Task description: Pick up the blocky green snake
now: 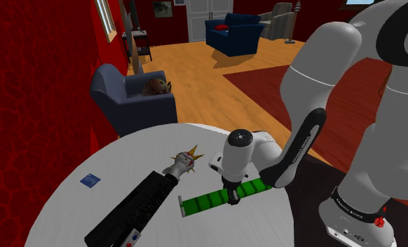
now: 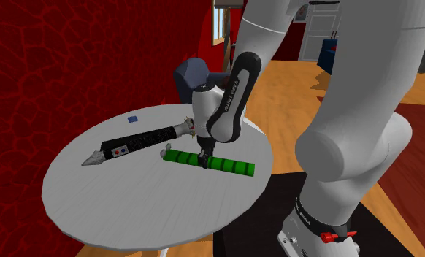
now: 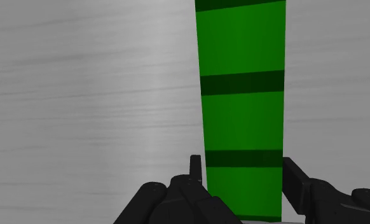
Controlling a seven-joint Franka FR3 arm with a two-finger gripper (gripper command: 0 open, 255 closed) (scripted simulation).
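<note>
Green with darker bands, the blocky snake (image 1: 206,202) (image 2: 229,166) (image 3: 241,114) lies flat on the round grey table (image 1: 76,210) (image 2: 131,197), directly under the claw (image 1: 232,199) (image 2: 204,162) (image 3: 241,170). Its black fingers (image 3: 311,194) are open astride the snake's two long sides, near its middle.

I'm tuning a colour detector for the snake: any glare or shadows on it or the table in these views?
Wrist view: the green snake is flat, even green with darker bands, no glare; the table beside it carries a soft pale sheen. Shoulder view: no clear cast shadow under the green snake or the gripper. Second exterior view: the table looks a duller, evenly lit grey.
</note>
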